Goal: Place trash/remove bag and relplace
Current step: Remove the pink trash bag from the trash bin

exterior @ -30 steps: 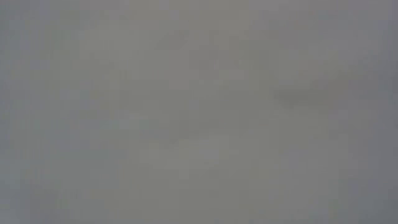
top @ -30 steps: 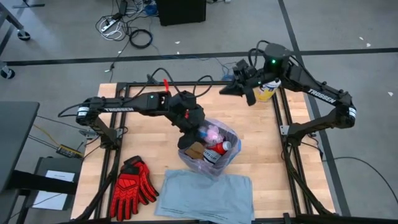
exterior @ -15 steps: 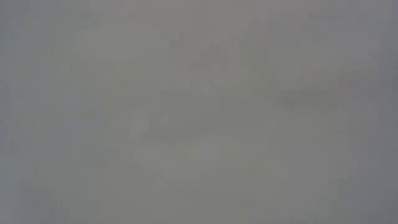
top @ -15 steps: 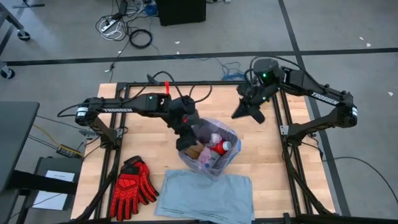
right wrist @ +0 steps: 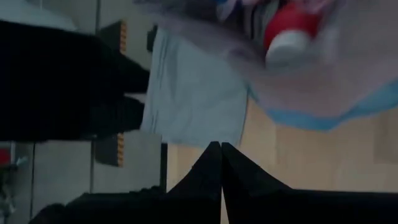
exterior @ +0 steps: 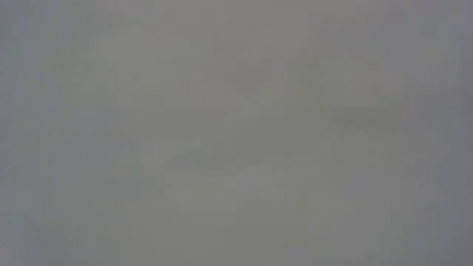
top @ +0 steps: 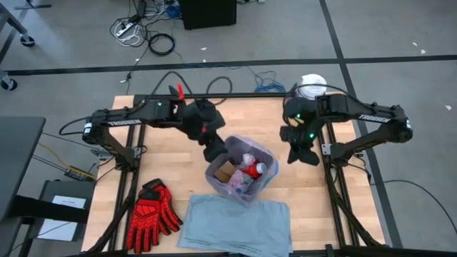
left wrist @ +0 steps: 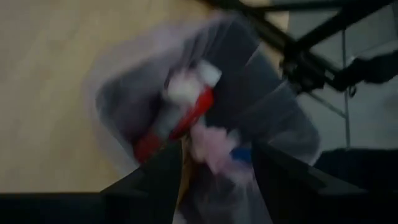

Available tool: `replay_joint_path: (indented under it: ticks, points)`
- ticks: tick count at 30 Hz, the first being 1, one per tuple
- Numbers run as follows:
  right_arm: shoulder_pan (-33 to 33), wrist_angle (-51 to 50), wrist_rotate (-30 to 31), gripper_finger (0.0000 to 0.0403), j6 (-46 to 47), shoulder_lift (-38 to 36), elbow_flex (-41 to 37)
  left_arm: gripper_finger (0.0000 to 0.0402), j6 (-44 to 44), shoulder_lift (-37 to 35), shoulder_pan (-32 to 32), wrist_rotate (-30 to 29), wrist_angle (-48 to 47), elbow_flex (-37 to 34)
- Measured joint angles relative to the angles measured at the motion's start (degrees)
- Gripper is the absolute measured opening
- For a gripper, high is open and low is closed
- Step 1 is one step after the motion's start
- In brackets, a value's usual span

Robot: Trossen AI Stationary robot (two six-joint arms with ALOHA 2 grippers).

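Light wooden table [top: 161,168], lined bin of trash [top: 241,171] mid-table, red gloves [top: 151,214], flat grey-blue liner [top: 235,225] along near edge

A robotics lab or test workshop, not a home. Grey concrete floor [top: 400,28] marked with long dark tape lines [top: 214,66]. Loose cables [top: 143,32] and a power strip lying on the floor beyond the far edge of the tabletop [top: 164,168]. A wooden tabletop inside a black metal frame [top: 128,153], with two dark robot arms [top: 136,118] mounted at its left and right edges. A black box [top: 207,13] standing on the floor further back. Red work gloves [top: 151,213] near the front left corner.
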Motion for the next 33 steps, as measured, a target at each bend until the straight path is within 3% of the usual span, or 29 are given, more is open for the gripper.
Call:
replay_joint_path:
  ticks: [6,12,21,33]
  points:
    - [5.4,2.2,-0.1,0.0,0.7,0.0,-6.8,0.0202,0.3,-0.8,-0.5,-6.6,-2.0,4.7]
    - [8.7,17.9,-0.4,0.0,0.3,0.0,-16.4,0.0202,1.5,-1.5,-0.8,-18.8,-11.9,4.7]
    - [8.3,37.9,-0.7,0.0,-0.5,0.0,-23.6,0.0202,-6.7,-1.5,-2.3,-18.8,-16.0,1.7]
    - [-0.5,42.5,7.6,0.0,-10.6,0.0,-23.9,0.0202,-18.2,-1.5,-8.0,-18.2,-19.6,-2.0]
